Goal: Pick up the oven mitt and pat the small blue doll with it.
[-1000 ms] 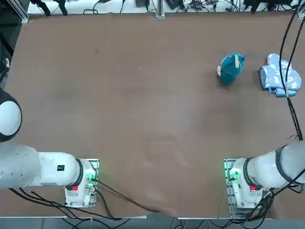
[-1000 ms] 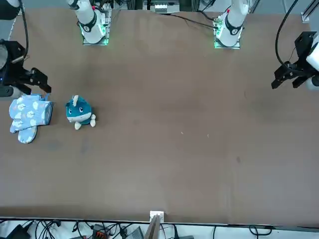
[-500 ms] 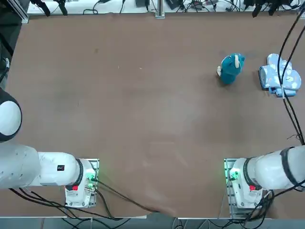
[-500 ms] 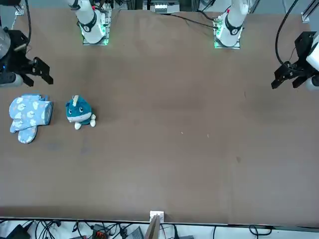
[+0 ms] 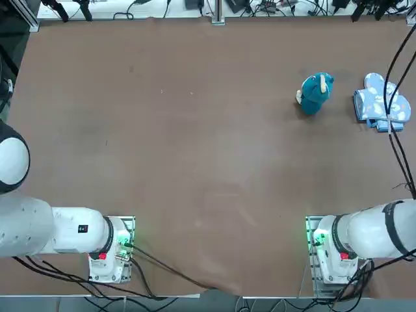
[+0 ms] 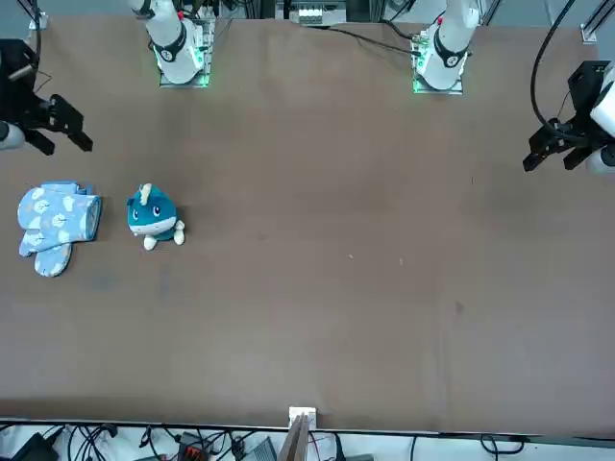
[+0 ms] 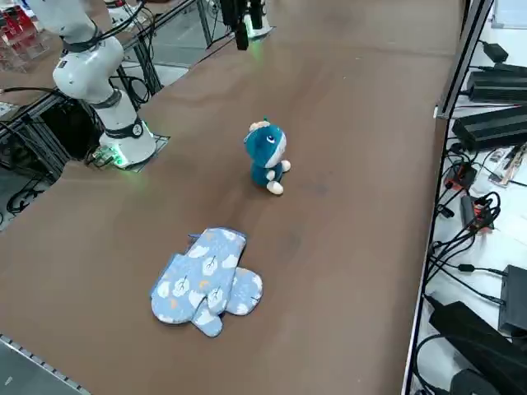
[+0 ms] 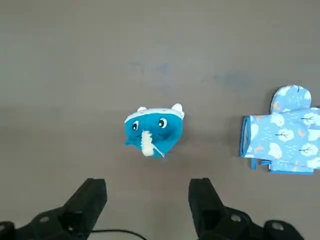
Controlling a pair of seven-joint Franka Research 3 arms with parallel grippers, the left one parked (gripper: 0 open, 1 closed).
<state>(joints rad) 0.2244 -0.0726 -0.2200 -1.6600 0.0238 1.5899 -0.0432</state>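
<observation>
The oven mitt [image 6: 56, 223], light blue with white prints, lies flat near the table's right edge, also seen as the mitt [image 5: 380, 107] from above and the mitt [image 7: 206, 280] from the side. The small blue doll [image 6: 152, 216] sits upright a hand's width from it; the doll [image 5: 316, 93] is on the side toward the table's middle, and the doll [image 7: 267, 156] also shows from the side. My right gripper [image 6: 63, 142] hovers open and holds nothing, clear of the mitt. In the wrist view the gripper [image 8: 148, 200] points down near the doll [image 8: 153, 130], with the mitt [image 8: 285, 132] off to one side.
The arm's black cable [image 5: 390, 97] hangs across the mitt in the top view. Power strips and cables [image 7: 494, 123] lie beyond the table's far edge. My right arm's base [image 5: 331, 250] stands at the near edge. Bare brown tabletop [image 5: 195, 143] stretches to the left of the doll.
In the front view my right gripper has drawn away from the mitt's edge, staying open. The cable has shifted with it. Mitt and doll have not moved.
</observation>
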